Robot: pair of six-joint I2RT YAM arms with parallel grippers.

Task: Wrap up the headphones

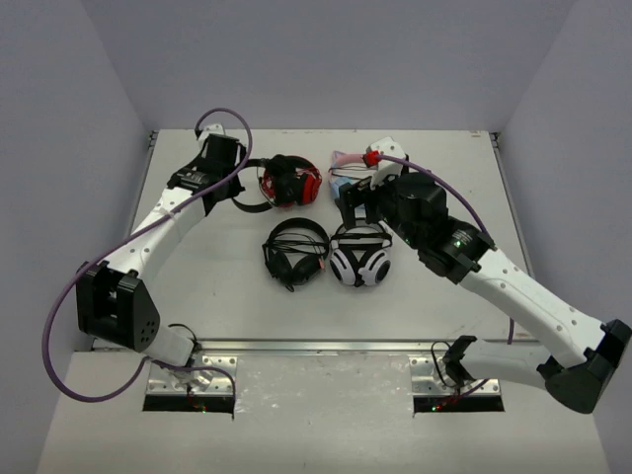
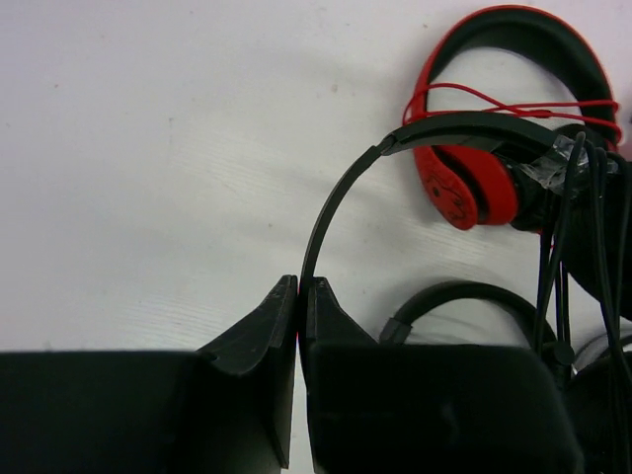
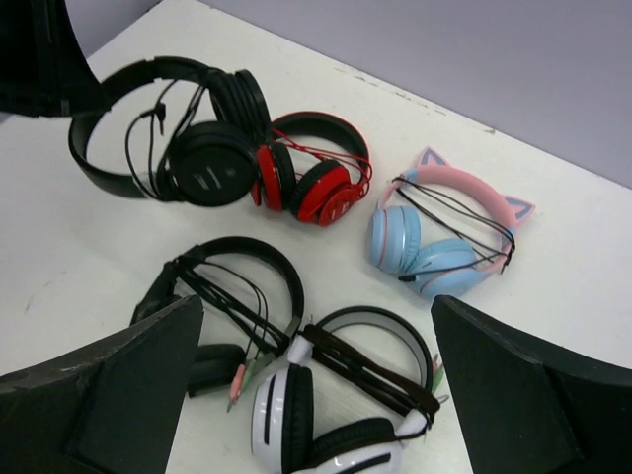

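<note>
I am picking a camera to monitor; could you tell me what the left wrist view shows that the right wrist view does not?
Only the left wrist: the left gripper pinched shut on the thin band of the headphones. Only the right wrist: the right gripper, open, and the pink-and-blue cat-ear pair. Both: the headphones, the red pair and a second black pair.

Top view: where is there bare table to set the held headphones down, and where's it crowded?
Bare table lies near-left, between the left arm and the black padded pair, and far-right, past the right arm. A narrow strip runs behind the red pair. The middle is crowded: headphones, red pair, pink-blue pair, black padded pair, white pair, all close together.
</note>
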